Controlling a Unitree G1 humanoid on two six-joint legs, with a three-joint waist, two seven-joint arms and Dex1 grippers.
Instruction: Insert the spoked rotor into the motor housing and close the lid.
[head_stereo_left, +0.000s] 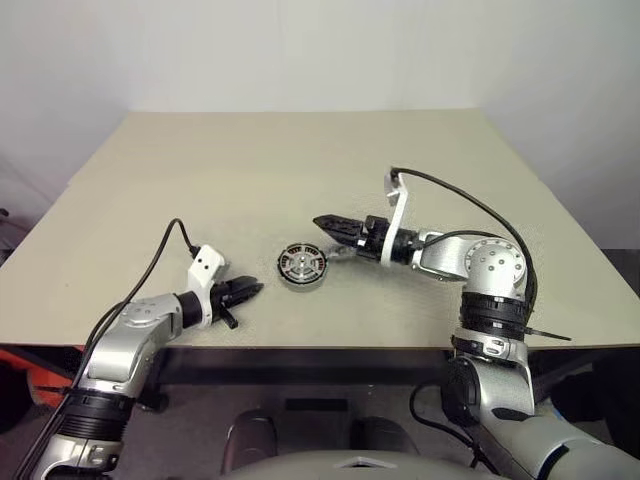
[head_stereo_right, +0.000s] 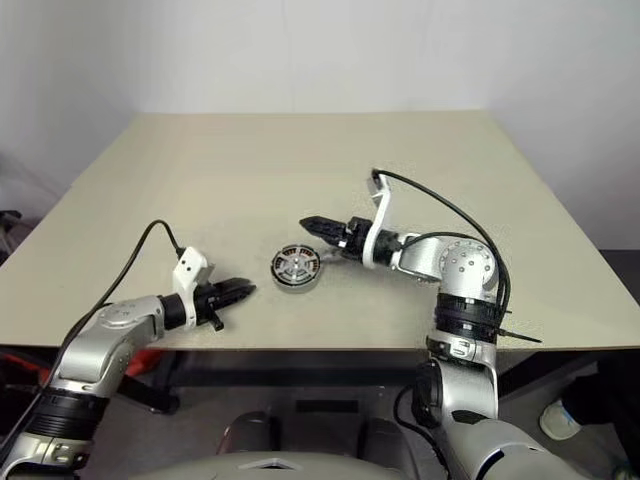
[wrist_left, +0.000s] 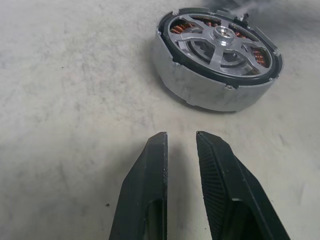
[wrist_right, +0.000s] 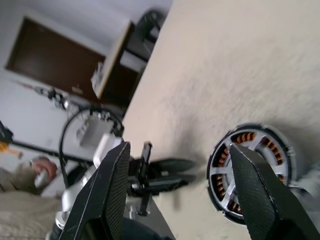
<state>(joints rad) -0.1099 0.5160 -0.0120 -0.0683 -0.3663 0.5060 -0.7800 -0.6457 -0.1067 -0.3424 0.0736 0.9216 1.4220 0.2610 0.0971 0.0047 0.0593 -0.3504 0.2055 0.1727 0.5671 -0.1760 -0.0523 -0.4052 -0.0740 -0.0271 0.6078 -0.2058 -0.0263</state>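
Finds the motor housing (head_stereo_left: 301, 277) standing flat near the front middle of the table (head_stereo_left: 300, 150), open face up, its axis upright and so with no long side to favour in a grasp. Reads the spoked rotor (wrist_left: 220, 42) as already seated inside, silver spokes level with the dark rim and copper windings glinting through the gaps. Cannot tell where the lid is. Puts the left gripper (head_stereo_left: 252, 291) low over the table just beside the housing on the robot's left, pointing straight at its wall, fingers (wrist_left: 150, 165) drawn close with a narrow slit between them and nothing pinched. Puts the right gripper (head_stereo_left: 322, 222) raised above the table on the far right side of the housing, aimed leftward across it, jaws spread wide and empty. Judges both about equally near, the left one lower and lined up with the side wall, the right one better placed to come down from above. Suggests that any next move on the housing wants a descent along that upright axis rather than a sideways push, since the smooth wall could slide. Notes a plain beige matt tabletop under a bare white wall, with dark furniture off the table's left edge.
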